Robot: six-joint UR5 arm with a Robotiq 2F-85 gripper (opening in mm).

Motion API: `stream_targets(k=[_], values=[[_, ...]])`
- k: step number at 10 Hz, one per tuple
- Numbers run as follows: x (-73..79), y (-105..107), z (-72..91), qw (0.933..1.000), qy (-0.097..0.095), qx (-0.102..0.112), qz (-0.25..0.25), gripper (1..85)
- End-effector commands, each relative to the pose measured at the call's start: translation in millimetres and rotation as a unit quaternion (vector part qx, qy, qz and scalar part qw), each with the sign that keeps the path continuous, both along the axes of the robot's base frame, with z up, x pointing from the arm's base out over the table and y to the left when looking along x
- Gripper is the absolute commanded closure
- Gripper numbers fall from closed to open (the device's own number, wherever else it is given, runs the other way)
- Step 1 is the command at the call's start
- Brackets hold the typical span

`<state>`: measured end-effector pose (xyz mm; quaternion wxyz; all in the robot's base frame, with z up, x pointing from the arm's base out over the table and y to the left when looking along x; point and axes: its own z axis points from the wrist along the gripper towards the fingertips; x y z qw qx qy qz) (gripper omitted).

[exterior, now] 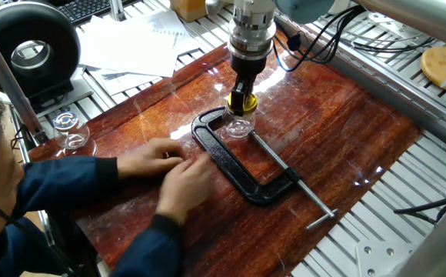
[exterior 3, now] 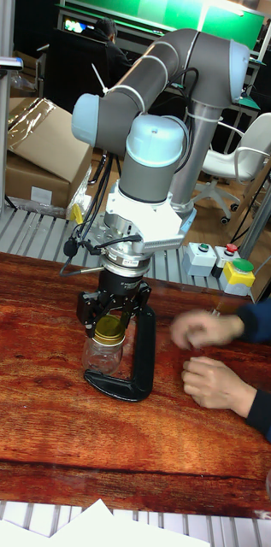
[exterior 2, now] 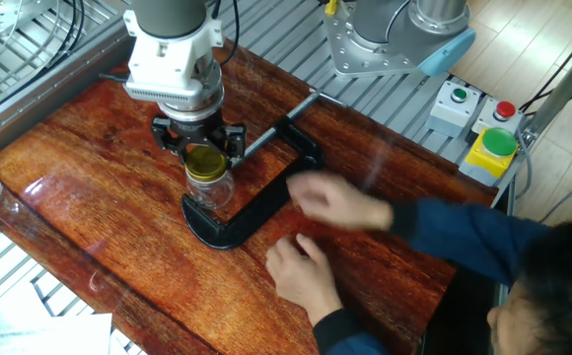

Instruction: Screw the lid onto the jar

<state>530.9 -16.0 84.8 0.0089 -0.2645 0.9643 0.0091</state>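
The clear glass jar (exterior: pixel 239 127) (exterior 2: pixel 210 189) (exterior 3: pixel 103 354) stands upright on the red wooden board, inside the jaws of a black C-clamp (exterior: pixel 242 171) (exterior 2: pixel 251 212) (exterior 3: pixel 141 363). The shiny yellow lid (exterior: pixel 243 102) (exterior 2: pixel 205 161) (exterior 3: pixel 111 329) sits on the jar's neck. My gripper (exterior: pixel 243 100) (exterior 2: pixel 203 158) (exterior 3: pixel 110 323) hangs straight down over the jar, its fingers shut on the lid from both sides. The threads are hidden, so how far the lid is seated does not show.
A person's two hands (exterior: pixel 178 175) (exterior 2: pixel 327 207) (exterior 3: pixel 205 359) hover over the board close beside the clamp. A second capless glass jar (exterior: pixel 69 131) stands at the board's left edge. A tan wooden disc (exterior: pixel 443 66) lies far right, and a button box (exterior 2: pixel 478 123) stands off the board.
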Motion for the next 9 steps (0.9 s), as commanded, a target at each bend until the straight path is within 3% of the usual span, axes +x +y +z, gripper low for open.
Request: stream_targets(k=[1,9], values=[[4.7,4.1,2.0,0.9999,0.001,0.010,-0.002,53.3],[6.4,2.6,-5.1,1.0000,-0.003,0.009,0.002,53.7]])
